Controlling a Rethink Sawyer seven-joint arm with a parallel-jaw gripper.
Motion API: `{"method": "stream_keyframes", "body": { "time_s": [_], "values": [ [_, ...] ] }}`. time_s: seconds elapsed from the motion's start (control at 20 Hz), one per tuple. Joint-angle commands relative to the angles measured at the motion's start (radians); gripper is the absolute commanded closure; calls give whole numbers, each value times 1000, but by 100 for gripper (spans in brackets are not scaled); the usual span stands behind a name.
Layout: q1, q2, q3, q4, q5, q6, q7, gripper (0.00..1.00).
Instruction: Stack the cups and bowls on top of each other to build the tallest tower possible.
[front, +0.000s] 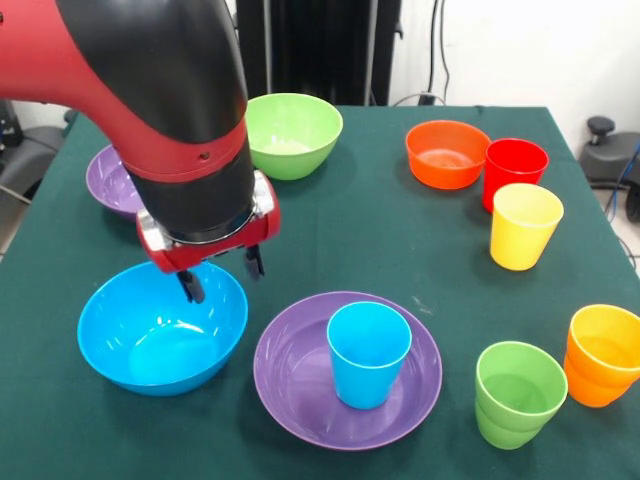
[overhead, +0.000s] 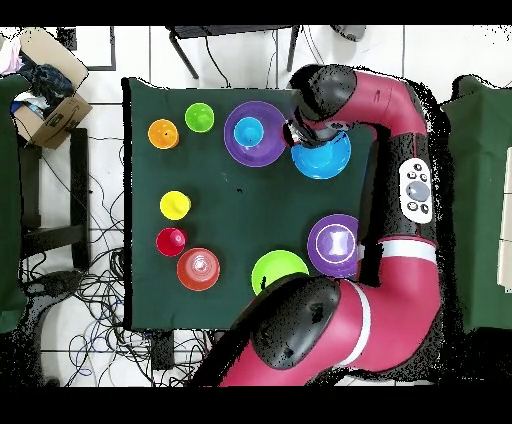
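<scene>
My gripper (front: 222, 274) is open at the far rim of the deep blue bowl (front: 150, 340), with both fingers still higher than the rim. In the overhead view the gripper (overhead: 297, 135) sits between the blue bowl (overhead: 325, 158) and a wide purple bowl (overhead: 262, 152). That purple bowl (front: 290, 370) holds an upright blue cup (front: 368, 352). Green (front: 518, 392), orange (front: 603, 355), yellow (front: 524, 225) and red (front: 514, 170) cups stand singly on the right.
A second purple bowl (front: 108, 180) lies at the far left, partly behind the arm. A light green bowl (front: 293, 135) and an orange bowl (front: 446, 153) sit at the far side. The table has a green cloth (front: 380, 250).
</scene>
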Motion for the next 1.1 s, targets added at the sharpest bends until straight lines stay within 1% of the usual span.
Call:
{"method": "stream_keyframes", "body": {
  "time_s": [0.05,0.3,0.35,0.6,0.75,0.85,0.9,1.1],
  "values": [
    [-15,-19,9,187,-102,-33,-346,0],
    [-47,-55,14,292,-112,-108,-333,0],
    [-50,-52,18,296,-117,-118,-330,0],
    [-96,-70,50,410,-130,-282,-291,0],
    [-110,-52,81,422,-140,-380,-268,0],
    [-125,-56,104,437,-140,-467,-243,0],
    [-126,-53,112,426,-136,-485,-233,0],
    [-151,-52,154,436,-108,-550,-208,0]
  ]
}}
